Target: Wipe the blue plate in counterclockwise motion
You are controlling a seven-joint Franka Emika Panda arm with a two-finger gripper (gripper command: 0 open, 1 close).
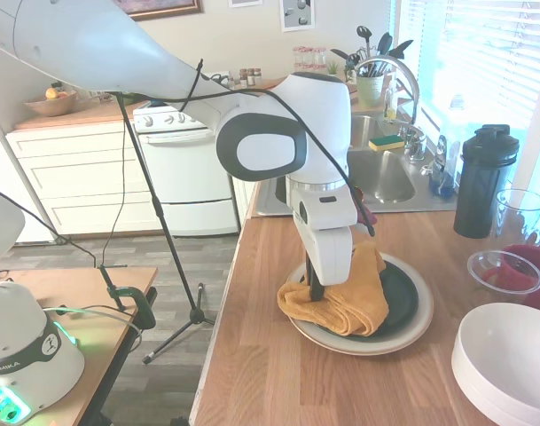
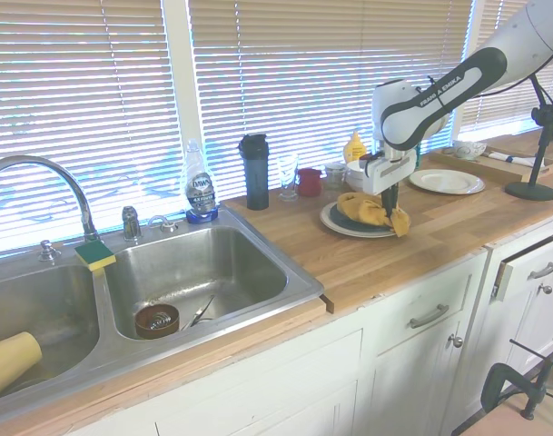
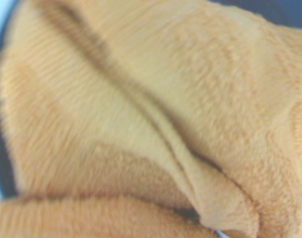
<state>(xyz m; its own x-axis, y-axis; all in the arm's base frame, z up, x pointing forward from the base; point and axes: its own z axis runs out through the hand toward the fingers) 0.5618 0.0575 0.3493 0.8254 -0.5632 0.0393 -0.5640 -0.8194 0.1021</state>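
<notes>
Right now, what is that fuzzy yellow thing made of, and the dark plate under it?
The yellow cloth looks like soft terry or microfibre: the wrist view shows a fuzzy, ribbed pile and floppy folds. The blue plate under it seems to be glazed ceramic, since it is smooth, dark and shiny, though hard plastic could look alike. It sits on a bigger beige plate, probably also glazed ceramic.

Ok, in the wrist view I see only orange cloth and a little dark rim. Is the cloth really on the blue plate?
Observer: Yes. The orange cloth covers about half of the blue plate; the other half is bare.
Operator: Is the plate directly on the counter?
Observer: No, it sits on a larger beige plate.
Operator: And where is the claw?
Observer: The claw is down in the cloth, on the plate's side toward the counter's front edge.
</notes>
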